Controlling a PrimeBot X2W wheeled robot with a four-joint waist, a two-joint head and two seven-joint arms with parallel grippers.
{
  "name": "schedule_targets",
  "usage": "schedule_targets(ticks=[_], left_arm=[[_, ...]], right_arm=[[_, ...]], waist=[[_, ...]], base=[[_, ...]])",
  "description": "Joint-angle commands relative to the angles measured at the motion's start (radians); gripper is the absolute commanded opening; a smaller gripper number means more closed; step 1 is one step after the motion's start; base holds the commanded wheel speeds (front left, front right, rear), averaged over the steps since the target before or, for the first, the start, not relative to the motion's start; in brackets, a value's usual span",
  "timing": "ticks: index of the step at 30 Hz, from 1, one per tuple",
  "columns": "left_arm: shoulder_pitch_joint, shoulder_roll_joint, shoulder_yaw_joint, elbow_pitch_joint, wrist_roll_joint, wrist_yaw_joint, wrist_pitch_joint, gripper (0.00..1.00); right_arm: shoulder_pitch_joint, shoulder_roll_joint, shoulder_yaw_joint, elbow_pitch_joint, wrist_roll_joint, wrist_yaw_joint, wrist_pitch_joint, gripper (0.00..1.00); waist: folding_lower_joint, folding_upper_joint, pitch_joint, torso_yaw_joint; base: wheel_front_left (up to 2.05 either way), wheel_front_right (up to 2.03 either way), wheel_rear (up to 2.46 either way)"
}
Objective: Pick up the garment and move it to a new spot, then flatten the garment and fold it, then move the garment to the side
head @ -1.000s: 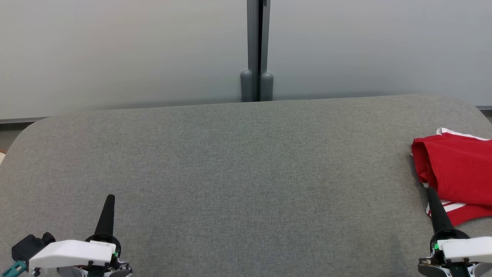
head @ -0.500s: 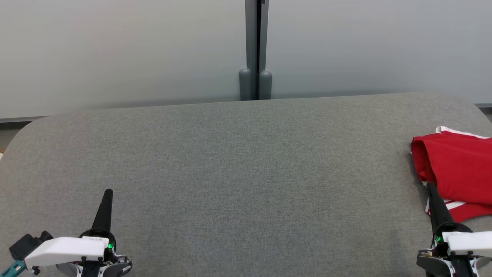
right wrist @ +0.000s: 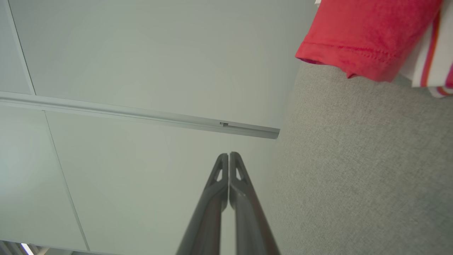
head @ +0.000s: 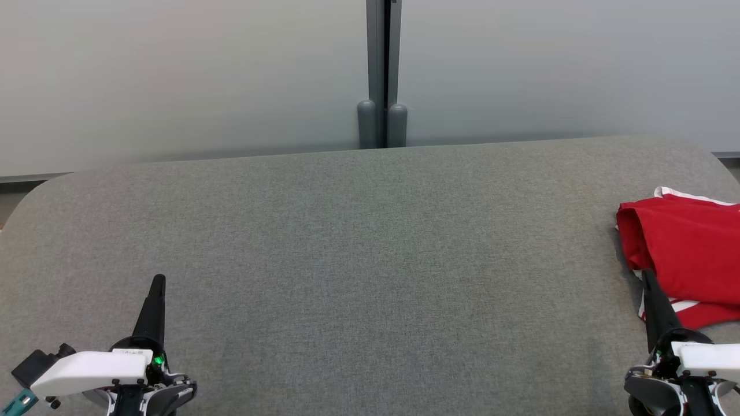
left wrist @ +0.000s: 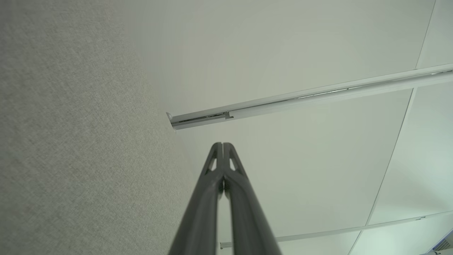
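Grey fabric-covered table [head: 347, 260] fills centre to 6 o'clock. Pale wall panels [head: 173, 75] behind. Dark grey post [head: 381, 69] at 12 o'clock.

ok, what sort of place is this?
Probably an indoor lab or office test bay, not a home: a grey fabric-covered table, plain pale wall panels joined by a grey post, and one folded red garment at the table's right edge.

Grey fabric table [head: 347, 260], rounded corners
A loosely folded red garment [head: 691, 254] with white stripes lay flat at its right edge.
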State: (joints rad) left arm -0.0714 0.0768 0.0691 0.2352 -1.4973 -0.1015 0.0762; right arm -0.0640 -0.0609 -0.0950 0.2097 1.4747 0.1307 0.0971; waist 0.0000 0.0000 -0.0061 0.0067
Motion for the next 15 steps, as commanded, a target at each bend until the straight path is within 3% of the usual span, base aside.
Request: schedule_targets(ticks=[1, 15], left_arm=[[-0.025, -0.001, 0.011, -0.001, -0.019, -0.008, 0.006, 0.00], [-0.042, -0.017, 0.037, 0.009, -0.098, -0.028, 0.029, 0.00]], right_arm=[[-0.020, -0.003, -0.005, 0.003, 0.025, 0.000, 0.006, 0.00], [-0.043, 0.002, -0.010, 0.029, 0.118, 0.000, 0.010, 0.00]], waist=[[0.0000, 0.0000, 0.001, -0.001], [0.0000, 0.0000, 0.007, -0.005]], base=[[0.00, 0.00, 0.00], [0.00, 0.00, 0.00]])
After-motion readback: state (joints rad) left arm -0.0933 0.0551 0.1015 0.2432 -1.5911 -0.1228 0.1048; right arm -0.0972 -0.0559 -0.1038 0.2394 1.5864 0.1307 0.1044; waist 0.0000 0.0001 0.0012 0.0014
